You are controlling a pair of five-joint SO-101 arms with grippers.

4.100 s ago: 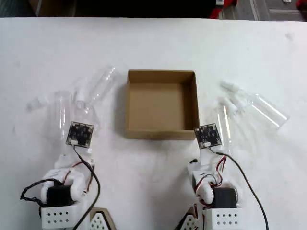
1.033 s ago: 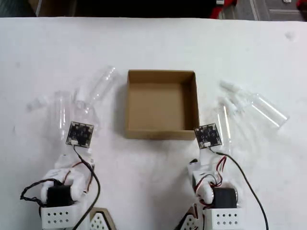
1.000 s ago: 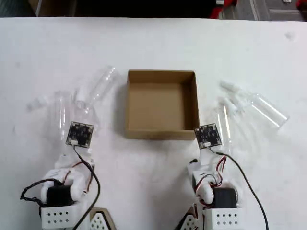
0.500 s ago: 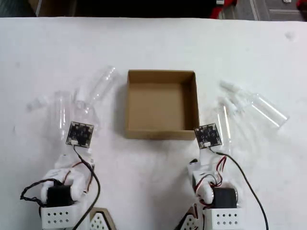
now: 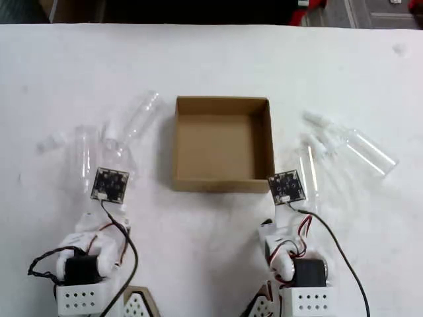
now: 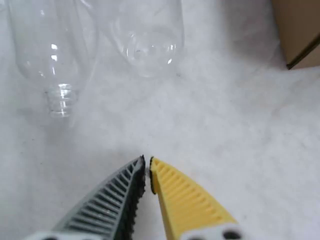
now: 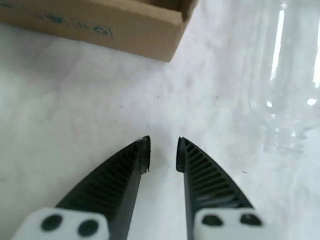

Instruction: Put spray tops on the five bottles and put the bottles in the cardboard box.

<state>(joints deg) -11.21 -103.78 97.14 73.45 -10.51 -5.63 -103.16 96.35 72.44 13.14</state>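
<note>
Left gripper (image 6: 147, 167) pinched closed, right gripper (image 7: 162, 150) narrowly parted, both above the white table (image 5: 211, 59), dark room (image 5: 165, 10) beyond.

small printed marks (image 7: 91, 29) on cardboard box (image 7: 125, 35) side, none legible

left hand (image 6: 147, 163): grey, yellow ribbed | right hand (image 7: 162, 150): black ribbed

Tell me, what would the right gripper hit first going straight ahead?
Probably the near corner of the cardboard box; the bottle lies off to one side. Depth is unclear, so the table might come first.
</note>
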